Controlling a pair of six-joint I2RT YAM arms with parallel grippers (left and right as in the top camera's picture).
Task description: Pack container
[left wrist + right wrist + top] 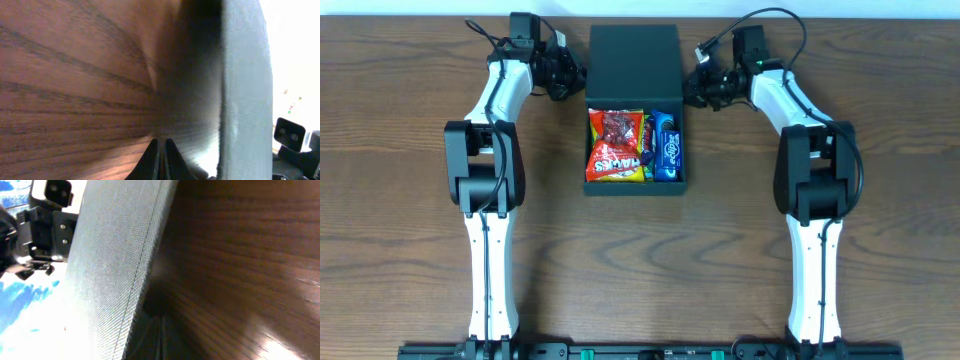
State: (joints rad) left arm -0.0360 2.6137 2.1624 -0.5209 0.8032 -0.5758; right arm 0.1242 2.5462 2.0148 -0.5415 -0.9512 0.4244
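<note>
container: dark green, matte, shallow square box [635, 189], sitting top-center on the wooden table [400, 150], right between the two arms
lid: the flap lid [633, 60] is open, swung back behind the tray; can't really tell from above whether it's flat or tipped up a bit
contents: tray looks pretty full already, with red snack packets [615, 145] on the left and a blue packet [667, 145] along the right wall
step: my read is the packing part is done and this is the close-the-lid stage
left gripper: the left gripper [570, 80] is tucked in just beside the lid's left edge, low over the table; in its wrist view the tips [161, 159] are pinched together with nothing between them, and the lid's edge [245, 90] is right next to them
right gripper: the right gripper [698, 88] mirrors it at the lid's right edge; the wrist view is too dark down by the fingers, so honestly can't tell if it's clenched or released
next move: probably needs both tips under or against the lid's sides, then a matched swing forward over the tray so it doesn't twist at the hinge
</note>
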